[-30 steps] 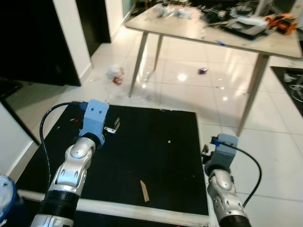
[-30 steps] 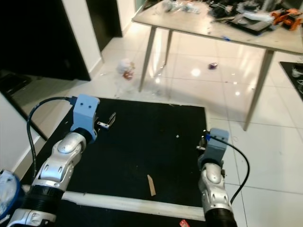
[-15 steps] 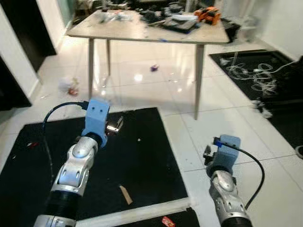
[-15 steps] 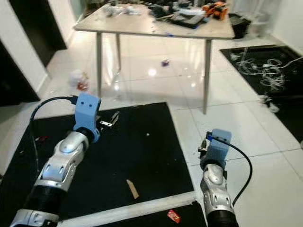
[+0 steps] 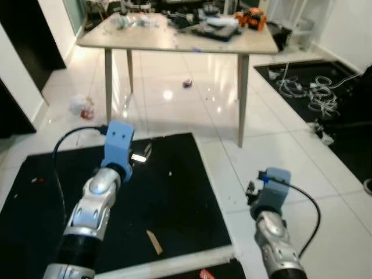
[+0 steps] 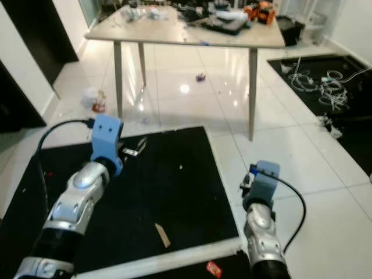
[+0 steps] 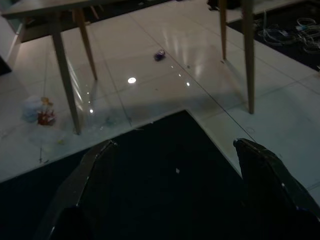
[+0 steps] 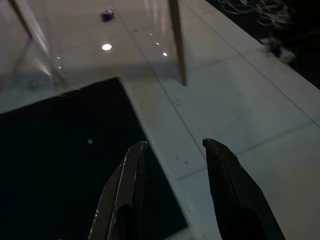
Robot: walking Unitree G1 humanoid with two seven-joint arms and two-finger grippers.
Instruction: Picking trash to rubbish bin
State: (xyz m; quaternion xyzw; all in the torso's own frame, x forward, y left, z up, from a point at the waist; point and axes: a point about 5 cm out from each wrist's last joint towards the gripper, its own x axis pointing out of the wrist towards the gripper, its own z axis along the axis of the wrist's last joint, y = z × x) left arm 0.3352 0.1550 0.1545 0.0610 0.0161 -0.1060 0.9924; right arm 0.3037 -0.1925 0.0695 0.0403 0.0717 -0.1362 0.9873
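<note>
Left gripper (image 7: 172, 200) released wide; right gripper (image 8: 172, 192) released, nothing held. Purple scrap (image 6: 200, 76) at 12 o'clock beneath table (image 6: 186, 35); white wad (image 6: 93, 99) at 10. Risk, judged: arm strikes table leg (image 6: 251, 93) on reach; cables (image 6: 325, 87) at 2 may snag feet.

Glossy tiled floor (image 5: 273, 151), matt black mat (image 5: 174, 197).

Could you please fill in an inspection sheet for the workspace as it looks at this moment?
Surface: glossy white tile floor with a black mat in front.
Job's things: crumpled white trash beside a table leg; small purple scrap under the table; rubbish bin nothing seen.
Clutter: tan sliver and red wrapper at the mat's near edge.
Grippers: left gripper open, right gripper open, both holding nothing.
Cables: white tangle on another dark mat.
Surroundings: tabletop crowded with tools.
</note>
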